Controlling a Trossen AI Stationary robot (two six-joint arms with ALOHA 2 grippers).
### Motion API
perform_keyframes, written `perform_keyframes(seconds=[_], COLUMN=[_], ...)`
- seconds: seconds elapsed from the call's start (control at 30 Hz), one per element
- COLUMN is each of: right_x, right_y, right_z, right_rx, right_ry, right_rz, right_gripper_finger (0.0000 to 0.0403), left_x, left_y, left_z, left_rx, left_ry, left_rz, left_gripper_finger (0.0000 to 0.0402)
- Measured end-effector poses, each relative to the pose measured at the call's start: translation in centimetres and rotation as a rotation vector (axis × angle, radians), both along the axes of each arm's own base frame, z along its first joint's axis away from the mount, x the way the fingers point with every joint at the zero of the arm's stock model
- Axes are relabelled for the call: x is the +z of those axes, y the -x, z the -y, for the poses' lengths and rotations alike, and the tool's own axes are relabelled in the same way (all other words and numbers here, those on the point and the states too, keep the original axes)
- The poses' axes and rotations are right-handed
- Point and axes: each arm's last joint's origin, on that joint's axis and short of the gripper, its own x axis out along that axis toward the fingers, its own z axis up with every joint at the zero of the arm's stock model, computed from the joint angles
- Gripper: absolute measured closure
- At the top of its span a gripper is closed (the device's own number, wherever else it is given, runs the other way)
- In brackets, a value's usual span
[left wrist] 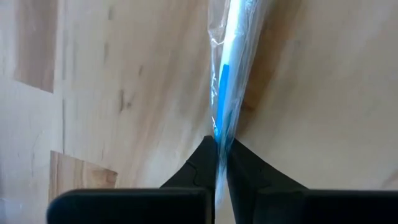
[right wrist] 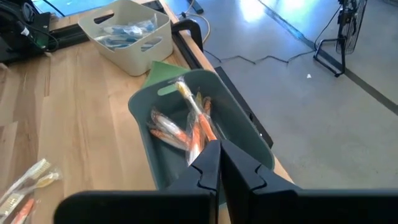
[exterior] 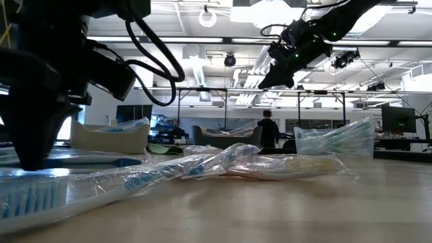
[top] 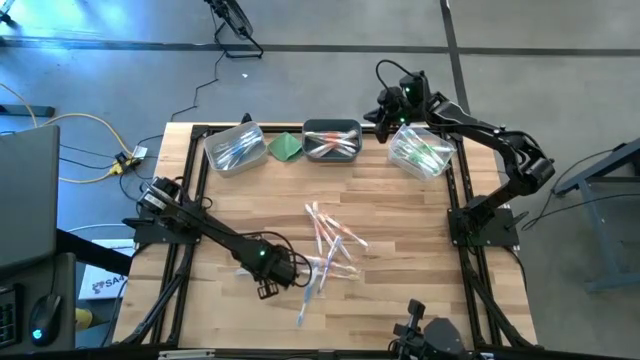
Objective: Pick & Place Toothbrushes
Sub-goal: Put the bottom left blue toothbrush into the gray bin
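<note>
Several wrapped toothbrushes [top: 330, 240] lie loose in a pile on the wooden table, toward its near middle; the low view shows the pile [exterior: 270, 165] too. My left gripper [left wrist: 217, 146] points straight down at the pile's near-left side [top: 290, 275] and is shut on a toothbrush with a blue part [left wrist: 222, 93]. My right gripper [right wrist: 219, 155] hangs shut, with nothing in it, above the right side of a dark grey bin [right wrist: 239, 121] at the far edge. Orange toothbrushes [right wrist: 196, 127] lie in that bin. My left gripper pinches the blue toothbrush in its clear wrapper [left wrist: 217, 138] between its two fingertips, which come from above and lie across the stick. The rest of the toothbrush runs away from the fingers close over the table; whether it rests on the wood I cannot tell.
A pale bin [top: 235, 148] with blue toothbrushes stands at the far left. A folded green cloth [top: 285, 147] lies between it and the dark bin [top: 332, 140]. A clear bin [top: 420, 152] with green ones stands at the far right. A black frame [top: 190, 180] runs along the table's edges.
</note>
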Motion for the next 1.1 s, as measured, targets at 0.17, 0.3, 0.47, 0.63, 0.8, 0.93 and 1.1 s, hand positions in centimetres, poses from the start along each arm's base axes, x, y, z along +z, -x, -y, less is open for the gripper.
perform_keyframes(seconds=[0.17, 0.3, 0.47, 0.63, 0.8, 0.93, 1.1], right_x=[-0.2, -0.2, -0.2, -0.2, -0.2, -0.2, -0.2], right_y=[0.1, 0.1, 0.1, 0.1, 0.1, 0.1, 0.1], right_z=[-0.1, -0.1, -0.1, -0.1, -0.1, -0.1, -0.1], right_rx=[-0.004, -0.005, -0.005, -0.005, -0.005, -0.005, -0.005], right_ry=[-0.023, -0.024, -0.025, -0.030, -0.033, -0.033, -0.033], right_rz=[-0.010, -0.010, -0.010, -0.014, -0.016, -0.016, -0.016], right_gripper_finger=[0.0399, 0.0399, 0.0399, 0.0399, 0.0400, 0.0399, 0.0399], left_x=[-0.3, -0.6, -0.6, -0.4, 0.3, 0.6, 0.9], left_y=[0.2, 0.2, 0.1, 0.0, 0.0, -0.3, -1.0], left_z=[-0.4, -0.4, -0.5, -0.6, -1.1, -2.5, -5.1], left_rx=[0.137, 0.242, 0.298, 0.294, 0.256, 0.224, 0.168], left_ry=[-0.077, -0.106, -0.121, -0.132, -0.153, -0.173, -0.191], left_rz=[0.033, 0.075, 0.105, 0.138, 0.157, 0.142, 0.117], left_gripper_finger=[0.0394, 0.0396, 0.0396, 0.0396, 0.0396, 0.0396, 0.0396])
